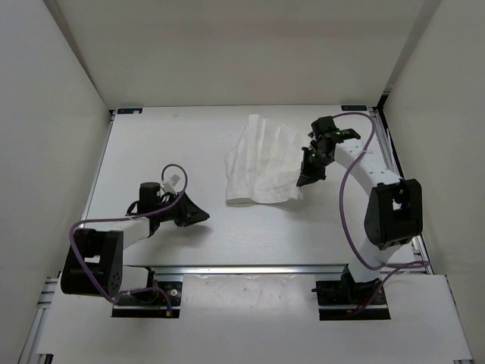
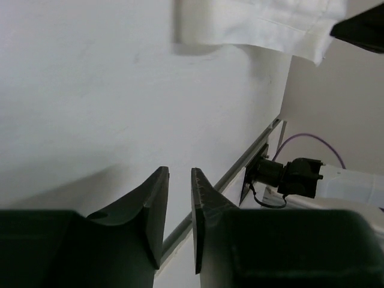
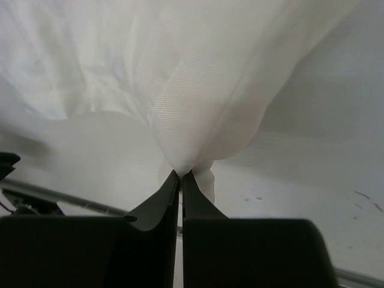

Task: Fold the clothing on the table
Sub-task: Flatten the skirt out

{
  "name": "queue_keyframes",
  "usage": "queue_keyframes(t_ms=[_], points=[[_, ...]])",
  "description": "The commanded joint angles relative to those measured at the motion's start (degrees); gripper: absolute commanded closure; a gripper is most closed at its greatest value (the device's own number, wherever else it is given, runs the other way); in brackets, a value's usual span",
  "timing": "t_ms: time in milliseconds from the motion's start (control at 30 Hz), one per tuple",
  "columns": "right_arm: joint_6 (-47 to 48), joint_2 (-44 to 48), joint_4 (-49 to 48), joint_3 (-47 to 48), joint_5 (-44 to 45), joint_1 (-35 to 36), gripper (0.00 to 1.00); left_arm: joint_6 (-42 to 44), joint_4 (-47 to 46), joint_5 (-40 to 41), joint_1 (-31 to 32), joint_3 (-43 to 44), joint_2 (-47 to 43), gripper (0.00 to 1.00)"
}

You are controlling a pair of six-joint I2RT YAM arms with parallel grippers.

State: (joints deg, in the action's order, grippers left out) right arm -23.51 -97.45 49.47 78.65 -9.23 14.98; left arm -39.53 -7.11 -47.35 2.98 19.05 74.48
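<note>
The clothing [image 1: 261, 163] is a white crumpled fabric piece lying at the far middle of the table [image 1: 174, 144]. My right gripper [image 1: 305, 180] is at its near right corner, shut on a pinch of the fabric. In the right wrist view the clothing [image 3: 198, 72] bunches up from the closed tips of the right gripper [image 3: 180, 173] and hangs lifted there. My left gripper [image 1: 203, 216] rests low over the bare table, left of and nearer than the cloth. Seen from the left wrist, the left gripper [image 2: 179, 172] is open with nothing between its fingers, and the clothing [image 2: 258, 21] lies far ahead.
A silver aluminium rail [image 1: 250, 268] runs along the near table edge, with a white sheet [image 1: 265, 311] in front of it. White walls close in the left, far and right sides. Purple cables [image 1: 345, 205] loop off both arms. The right arm's base [image 2: 294, 177] shows in the left wrist view.
</note>
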Motion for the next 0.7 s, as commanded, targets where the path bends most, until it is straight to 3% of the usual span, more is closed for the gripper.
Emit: queue_keyframes(t_ms=[0, 33, 100, 133, 167, 367, 667], points=[[0.0, -2.5, -1.7, 3.3, -8.8, 3.2, 1.0, -5.2, -8.3, 3.1, 6.0, 4.7, 2.0, 0.65], [-0.6, -3.1, -2.4, 3.3, -10.3, 3.7, 1.0, -5.5, -9.1, 4.4, 7.6, 5.0, 2.6, 0.65], [-1.7, -4.1, -3.7, 4.0, -11.7, 5.0, 1.0, -5.4, -9.1, 7.4, 9.0, 6.1, 3.5, 0.74], [-1.6, -4.7, -3.9, 4.2, -12.0, 5.3, 1.0, -5.2, -8.8, 10.1, 9.8, 6.4, 4.4, 0.98], [-2.2, -4.6, -4.0, 4.5, -12.0, 5.5, 1.0, -5.2, -9.1, 11.2, 10.0, 6.3, 5.4, 1.0], [-3.8, -3.9, -5.4, 4.9, -13.0, 7.7, 1.0, -8.3, -12.8, 22.4, 11.5, 6.5, 9.0, 1.0], [-6.9, -3.1, -6.3, -0.9, -15.0, 9.9, 1.0, -18.7, -27.9, 32.9, 11.4, 8.0, 17.8, 1.0]])
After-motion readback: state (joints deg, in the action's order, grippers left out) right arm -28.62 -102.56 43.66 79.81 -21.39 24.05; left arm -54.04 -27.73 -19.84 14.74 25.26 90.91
